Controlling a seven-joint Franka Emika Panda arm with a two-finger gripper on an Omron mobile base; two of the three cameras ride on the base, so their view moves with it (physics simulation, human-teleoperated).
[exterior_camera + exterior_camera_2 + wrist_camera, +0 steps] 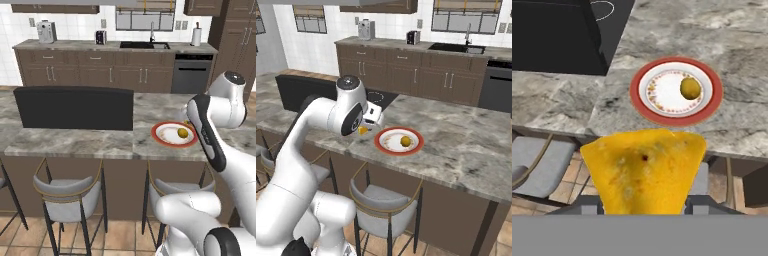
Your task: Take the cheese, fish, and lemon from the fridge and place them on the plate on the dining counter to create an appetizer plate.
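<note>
Bench: we see the long grey marbled stone bench (100,142) on its dark brown base, with a black rectangular inset (75,107) set in its top, well left of the plate in the left base view.
Stools: grey-seated stools with thin gold-edged frames (70,192) stand under the bench's near edge.
Plate: the round white plate with a wide red rim (712,107) sits on the bench near that edge, ahead of the claw in the hand view.
Claw: we find the claw (646,202) clenched on the cheese, its dark tips on either side of the wedge's narrow end; it hangs just off the bench's near edge, short of the plate.
Cheese: the yellow-orange triangular cheese wedge (643,170) is held in the claw, broad end toward the plate; in the right base view it peeks out as a small yellow bit (363,130) just left of the plate.
Lemon: the small round yellow-orange lemon (690,88) lies on the plate's white centre, apart from the cheese.
</note>
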